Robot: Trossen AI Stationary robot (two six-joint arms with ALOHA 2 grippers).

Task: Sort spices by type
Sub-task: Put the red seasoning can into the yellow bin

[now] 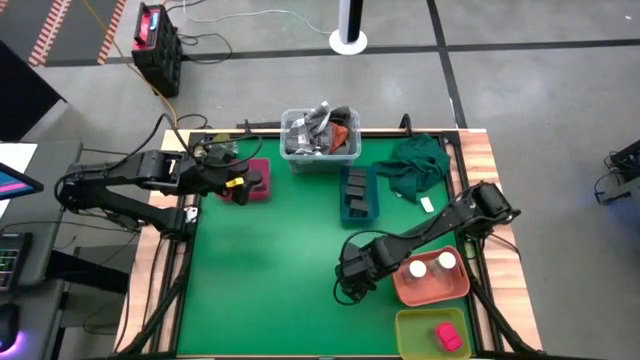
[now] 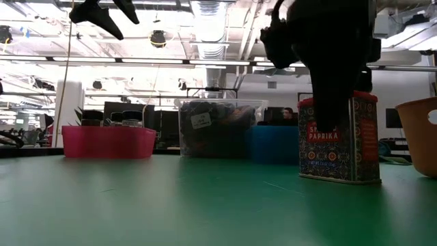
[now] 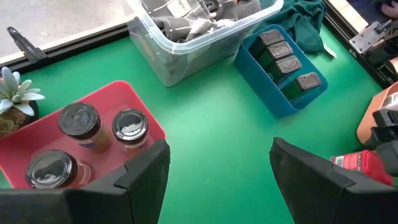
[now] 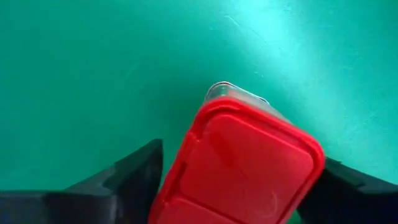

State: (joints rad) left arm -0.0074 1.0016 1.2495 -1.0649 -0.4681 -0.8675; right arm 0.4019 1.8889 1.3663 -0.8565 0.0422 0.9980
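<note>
Squarely astride red-lidded rectangular paprika tin (image 4: pixel 239 168): right gripper (image 4: pixel 242 180).

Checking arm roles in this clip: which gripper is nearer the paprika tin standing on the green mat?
Right. The right gripper is directly over the paprika tin, its jaws straddling the red lid. The left gripper hovers across the table over the pink tray of dark-lidded jars.

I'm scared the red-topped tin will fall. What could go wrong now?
The right gripper has its fingers on either side of the upright paprika tin. If they close off-centre, the tall tin might tip on the green table. The orange tray sits close by, so a swing could bump it.
</note>
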